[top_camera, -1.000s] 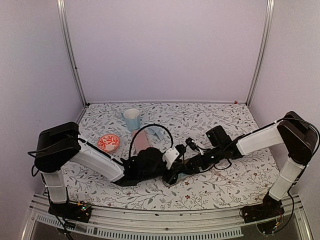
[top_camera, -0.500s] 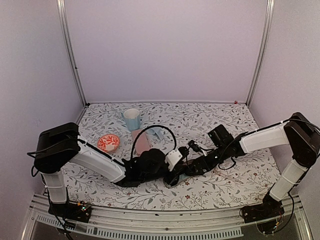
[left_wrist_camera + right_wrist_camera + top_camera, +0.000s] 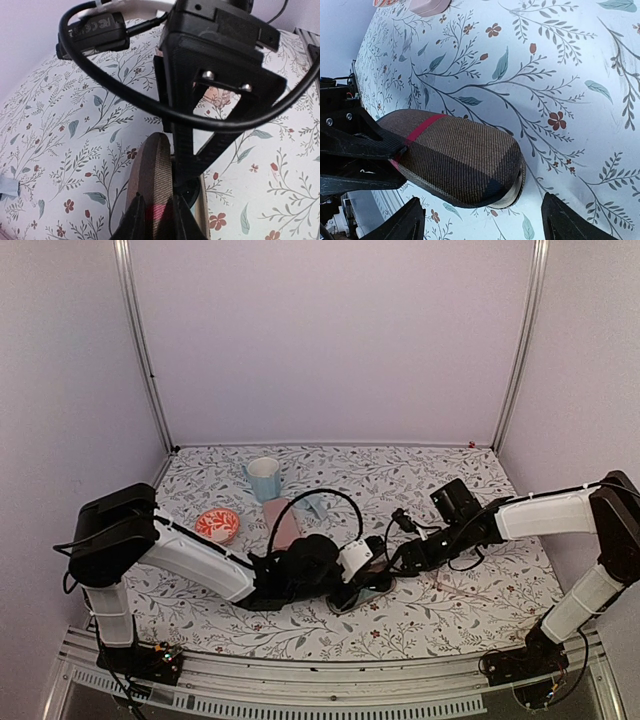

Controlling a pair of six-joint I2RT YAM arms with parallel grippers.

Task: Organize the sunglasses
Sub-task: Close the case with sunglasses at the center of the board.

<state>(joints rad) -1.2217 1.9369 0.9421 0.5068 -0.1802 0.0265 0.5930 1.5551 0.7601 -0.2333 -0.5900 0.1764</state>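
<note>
From above, the left claw [image 3: 352, 590] is clamped on one end of the brown case [image 3: 372, 585], which lies on the table [image 3: 450, 635]. The right claw [image 3: 392, 562] has drawn back. A second ago it sat crowded right against the left claw over the case; now it is beyond the case's free end, with a little table showing between. The left claw has held the case almost still. The pink case [image 3: 283, 523] lies well behind the left claw, untouched.

The sunglasses I cannot all place with certainty. A thin pale streak [image 3: 455, 590] on the table just outside the right claw may be the pinkish-tan pair. A dark lens of the black wire pair shows inside the case.

The left wrist view shows both fingers pinching the red-banded case from either side, with the right claw's black frame looming just past the case's far end.

In the right wrist view the right claw's fingers stand wide apart and hold nothing. The case lies straight ahead of them, its near end showing a pale sliver of lining, so it is not quite shut.

My reading is that the retreat marks the right arm finishing at the case, with a pair inside. The case has yet to be closed.
</note>
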